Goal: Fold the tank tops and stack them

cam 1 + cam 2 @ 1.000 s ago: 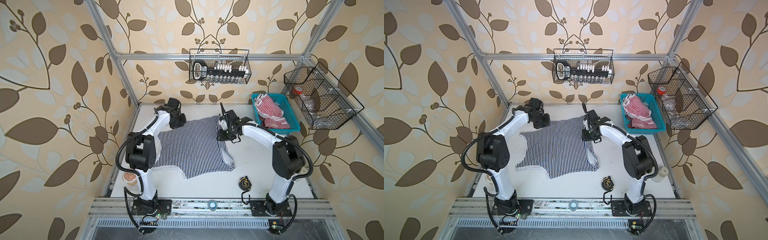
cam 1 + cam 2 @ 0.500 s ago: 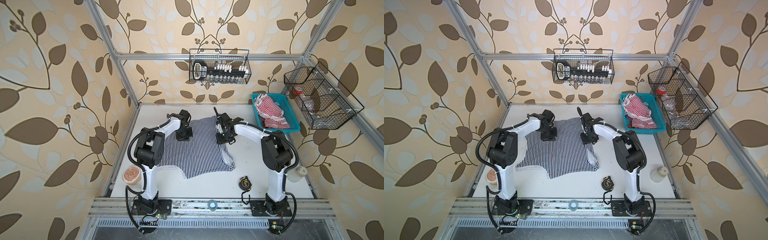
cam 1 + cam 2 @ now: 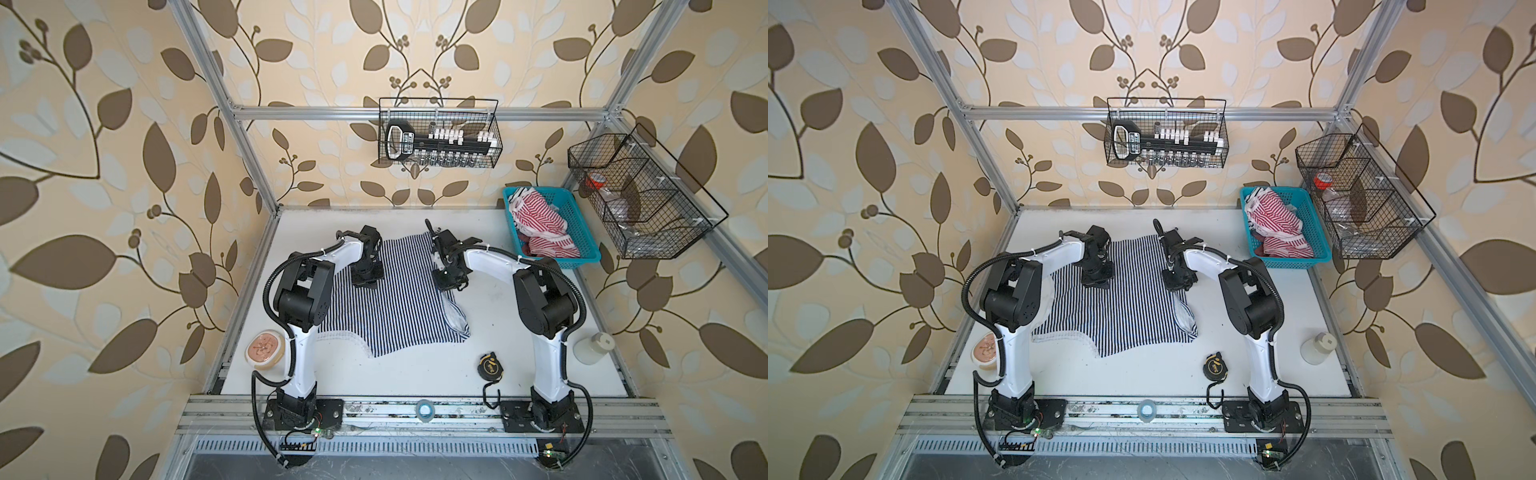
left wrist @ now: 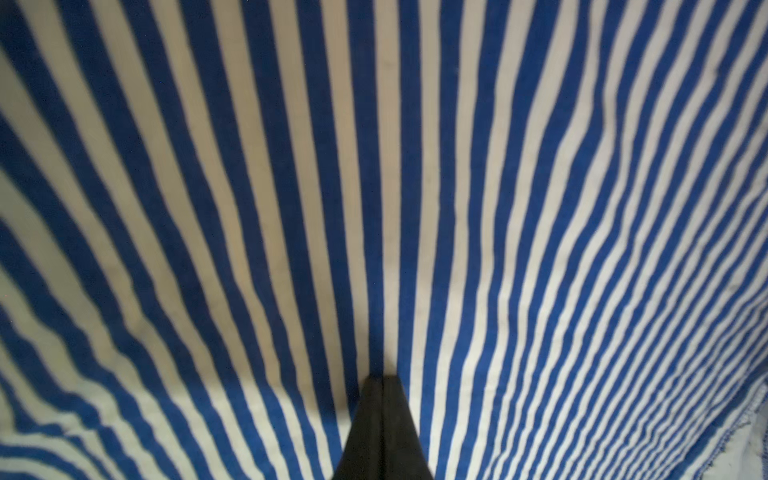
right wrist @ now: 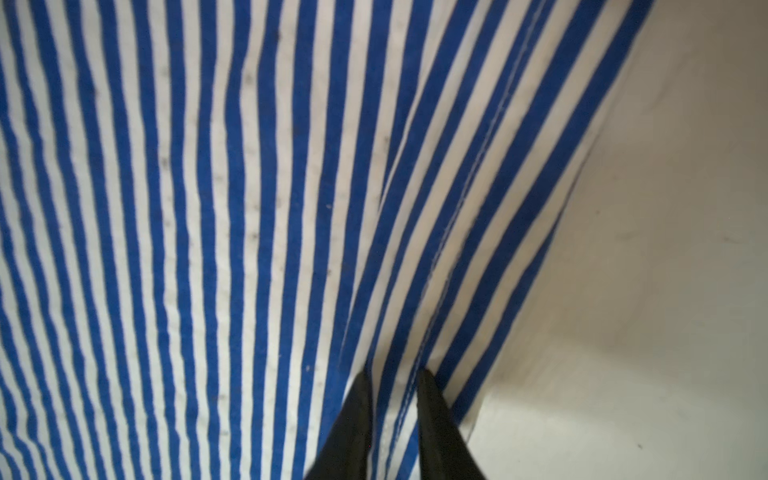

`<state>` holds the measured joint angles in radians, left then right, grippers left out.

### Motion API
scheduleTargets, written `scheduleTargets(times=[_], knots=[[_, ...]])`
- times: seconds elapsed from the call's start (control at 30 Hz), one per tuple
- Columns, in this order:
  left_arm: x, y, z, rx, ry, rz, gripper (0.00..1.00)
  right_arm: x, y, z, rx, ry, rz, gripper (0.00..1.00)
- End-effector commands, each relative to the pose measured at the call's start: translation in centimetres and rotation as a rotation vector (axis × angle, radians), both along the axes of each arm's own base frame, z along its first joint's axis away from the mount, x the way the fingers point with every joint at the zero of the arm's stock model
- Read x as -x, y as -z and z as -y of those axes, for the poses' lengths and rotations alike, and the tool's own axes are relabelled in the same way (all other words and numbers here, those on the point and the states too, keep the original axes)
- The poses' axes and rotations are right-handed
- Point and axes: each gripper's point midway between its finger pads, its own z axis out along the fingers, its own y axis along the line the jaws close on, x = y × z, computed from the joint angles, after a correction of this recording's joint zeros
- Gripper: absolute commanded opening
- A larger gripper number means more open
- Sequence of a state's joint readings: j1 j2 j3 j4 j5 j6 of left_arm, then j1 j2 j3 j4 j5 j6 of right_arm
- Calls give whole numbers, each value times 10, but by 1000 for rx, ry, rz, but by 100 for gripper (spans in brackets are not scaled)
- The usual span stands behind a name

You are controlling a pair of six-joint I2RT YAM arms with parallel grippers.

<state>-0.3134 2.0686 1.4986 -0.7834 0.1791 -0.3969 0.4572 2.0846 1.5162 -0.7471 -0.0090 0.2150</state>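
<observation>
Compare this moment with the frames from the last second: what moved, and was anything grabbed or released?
The left gripper moved from the far edge of the navy-and-white tank top toward the near side, over its body, while the right mostly came down at its right side edge. The left gripper stayed shut. The right gripper narrowed onto the top's side hem, apparently pinching it. The top itself barely shifted, and the red-and-white tank top remains in the blue basket.
</observation>
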Motion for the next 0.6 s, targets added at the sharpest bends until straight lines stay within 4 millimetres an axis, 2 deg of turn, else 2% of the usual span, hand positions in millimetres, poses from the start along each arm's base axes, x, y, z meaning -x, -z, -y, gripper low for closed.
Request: scheduleTargets(times=[0.0, 0.13, 0.43, 0.57], knots=[[9, 9, -12, -58, 7, -41, 0, 0, 0, 13, -4, 20, -7, 14], [11, 16, -15, -72, 9, -57, 0, -2, -5, 27, -26, 55, 0, 0], [13, 22, -22, -98, 10, -73, 0, 1, 5, 72, -41, 160, -39, 1], [14, 23, -24, -101, 9, -77, 0, 4, 12, 95, -45, 217, -56, 14]])
